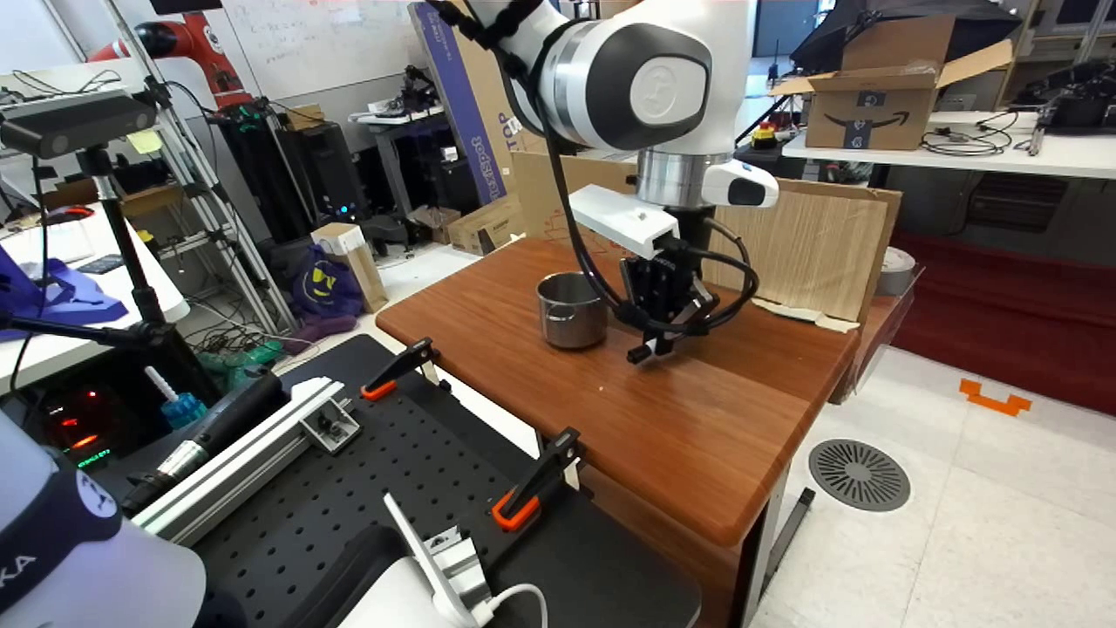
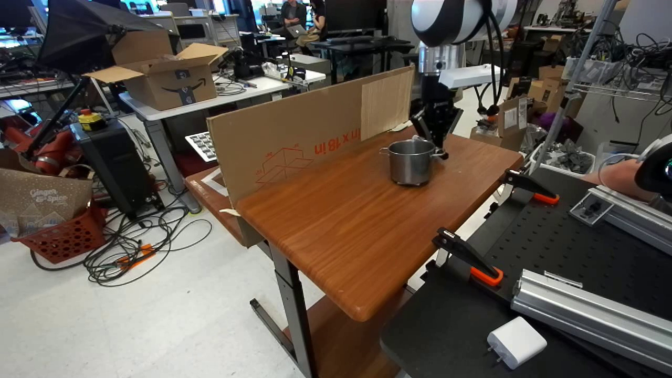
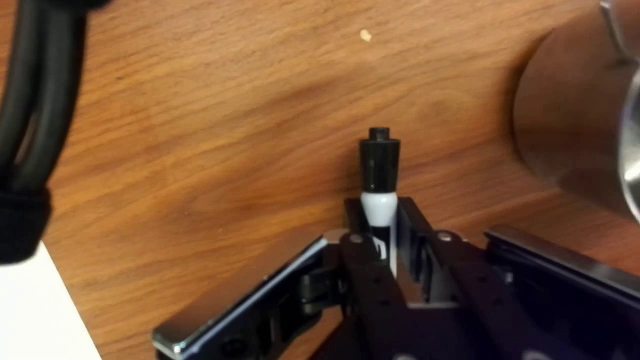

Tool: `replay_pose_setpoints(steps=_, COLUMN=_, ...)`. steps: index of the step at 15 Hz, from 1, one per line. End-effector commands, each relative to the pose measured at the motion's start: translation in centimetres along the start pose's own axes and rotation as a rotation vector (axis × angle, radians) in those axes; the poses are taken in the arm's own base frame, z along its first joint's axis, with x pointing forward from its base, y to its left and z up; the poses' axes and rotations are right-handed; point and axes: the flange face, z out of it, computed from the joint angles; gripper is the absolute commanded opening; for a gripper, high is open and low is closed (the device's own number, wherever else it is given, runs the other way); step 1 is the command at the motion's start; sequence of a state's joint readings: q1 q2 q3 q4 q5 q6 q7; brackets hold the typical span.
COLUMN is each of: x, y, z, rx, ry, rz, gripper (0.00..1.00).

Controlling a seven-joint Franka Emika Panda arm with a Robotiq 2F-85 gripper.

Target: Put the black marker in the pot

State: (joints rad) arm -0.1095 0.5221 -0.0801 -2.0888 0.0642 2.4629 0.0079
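Snugly, the claw [image 3: 383, 212] clamps the black marker [image 3: 380, 165] between two dark, flat-faced fingers [image 3: 356, 215], one pressed to each side of the slim barrel. Beyond the fingertips juts the marker's end: smooth glossy black, flaring slightly to a small stepped plug, then a rounded white collar, then a black stretch with white lettering. Whether it touches the tabletop [image 1: 663, 436], I cannot tell.

Just beside the marker, which is outside it, stands the pot [image 1: 573, 311], upright: grey metal, cylindrical, straight-walled, with a shiny round rim and small loop handles [image 2: 385, 151]. The tabletop under it is reddish-brown with streaky wood grain and rounded corners; a pale, irregular crumb [image 3: 365, 35] lies there in the wrist view.

Farther out, a flat cardboard panel [image 2: 294, 131] stands along one side, printed in red, with a ribbed patch. Opposite, black clamps [image 1: 542, 473] with orange pads sit at the edge of a perforated black board [image 1: 384, 462]; a smooth white power adapter [image 2: 517, 342] with metal prongs rests on that dark surface.
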Motion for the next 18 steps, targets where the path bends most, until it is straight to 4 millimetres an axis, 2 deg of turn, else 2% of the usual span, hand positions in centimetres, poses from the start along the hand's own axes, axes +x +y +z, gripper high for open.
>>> replay_pose_setpoints(steps=1, x=-0.4, y=0.4, z=-1.8, rx=0.019, ry=0.025, rz=-0.013, gripper=0.05)
replay_pose_setpoints(steps=6, x=-1.0, y=0.5, z=-5.4, rx=0.045, ry=0.053, rz=-0.030, gripper=0.05)
replay_pose_setpoints(steps=10, x=-2.3, y=-0.2, z=-8.0, rx=0.069, ry=0.039, rz=-0.078, gripper=0.05)
replay_pose_setpoints(steps=13, x=-3.9, y=-1.3, z=-9.6, rx=0.081, ry=-0.006, rz=-0.141, gripper=0.05)
replay_pose_setpoints(steps=18, x=-5.9, y=-3.4, z=-11.1, rx=0.078, ry=-0.121, rz=-0.218, gripper=0.05)
